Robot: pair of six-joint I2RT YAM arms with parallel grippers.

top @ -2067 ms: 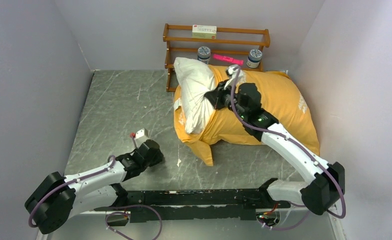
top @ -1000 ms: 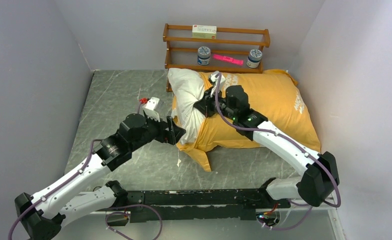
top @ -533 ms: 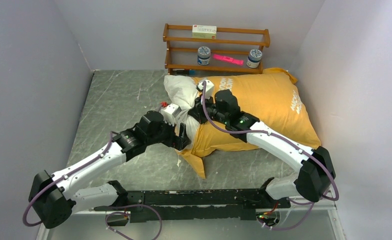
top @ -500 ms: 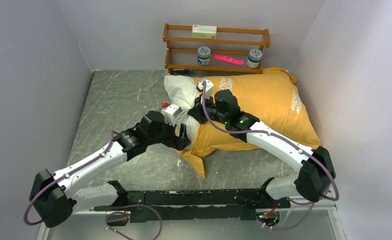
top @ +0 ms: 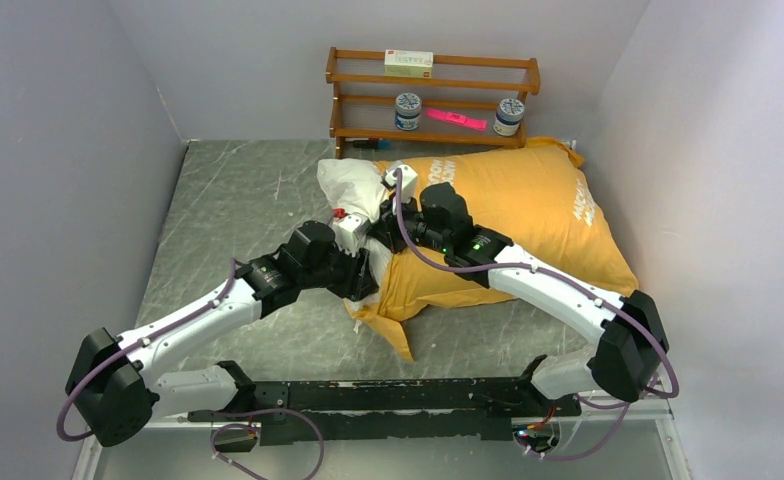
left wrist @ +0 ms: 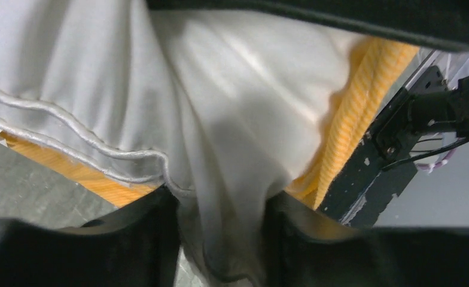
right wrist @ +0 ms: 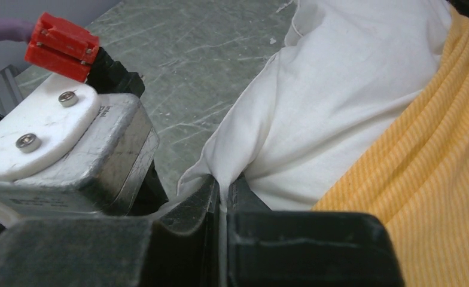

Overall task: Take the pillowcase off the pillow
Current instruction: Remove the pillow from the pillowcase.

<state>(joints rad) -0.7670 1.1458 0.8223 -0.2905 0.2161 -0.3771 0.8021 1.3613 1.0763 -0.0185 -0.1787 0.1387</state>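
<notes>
A plump white stuffed fabric pillow (top: 351, 188) sticks out of the open end of a big orange-yellow knit pillowcase (top: 528, 215). The pair lie across the middle and right of the top view on the grey marbled tabletop (top: 238, 200). Only the left end of the pillow is bare; the rest is inside the cover, which shows white lettering on its upper face. One orange corner hangs down towards the lower middle of the frame.

Both arms meet at the bare end. The left gripper (left wrist: 220, 254) comes in from the lower left. In its wrist view a thick fold of white pillow (left wrist: 220, 119) fills the gap between the two black fingers (left wrist: 151, 239), which press it from both sides. Orange pillowcase (left wrist: 352, 113) edges the white cloth at lower left and at right.

The right gripper (right wrist: 222, 206) reaches across the top of the cover from the lower right. Its jaws are pressed together on a thin pinch of white pillow (right wrist: 340, 95), with ribbed orange pillowcase (right wrist: 423, 179) just beside them on the right.

At the upper middle, against the back wall, stands a small wooden shelf rack (top: 433, 95) holding two jars (top: 408, 106), a pink item (top: 456, 119) and a white box (top: 409, 63).
</notes>
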